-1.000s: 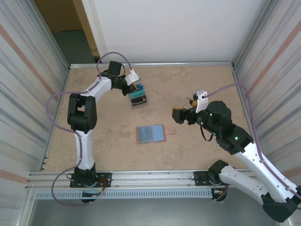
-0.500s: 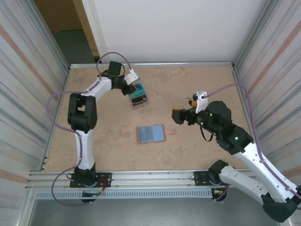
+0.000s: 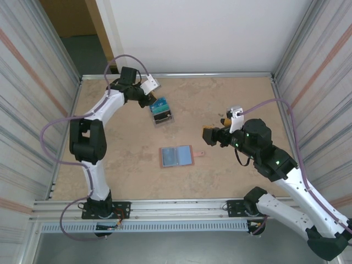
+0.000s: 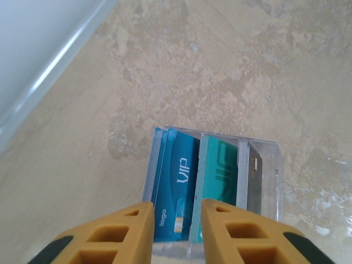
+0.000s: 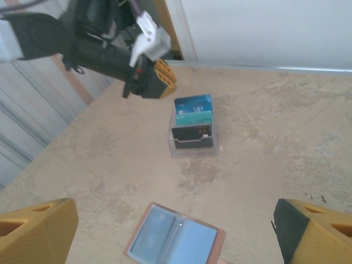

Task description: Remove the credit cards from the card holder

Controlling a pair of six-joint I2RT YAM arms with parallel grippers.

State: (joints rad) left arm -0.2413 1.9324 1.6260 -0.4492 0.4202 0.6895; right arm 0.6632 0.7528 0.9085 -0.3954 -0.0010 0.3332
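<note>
Where the beige marbled table [image 3: 231, 99] lies bare between the two arms, the card holder [image 3: 176, 156] is spread flat: a salmon-pink bifold with pale blue lining and a small pink tab at its right edge; whether its pockets hold anything cannot be told. The right gripper [image 3: 216, 129] hangs near its right side with jaws spread wide on nothing, while the left gripper [image 4: 173, 212] hovers over the far end of a clear stand [image 3: 161, 114], orange fingers narrowly parted, gripping nothing. Upright in that stand are the credit cards [image 4: 179, 176], several blue, the front one marked VIP, a stack of teal, a stack of dark
</note>
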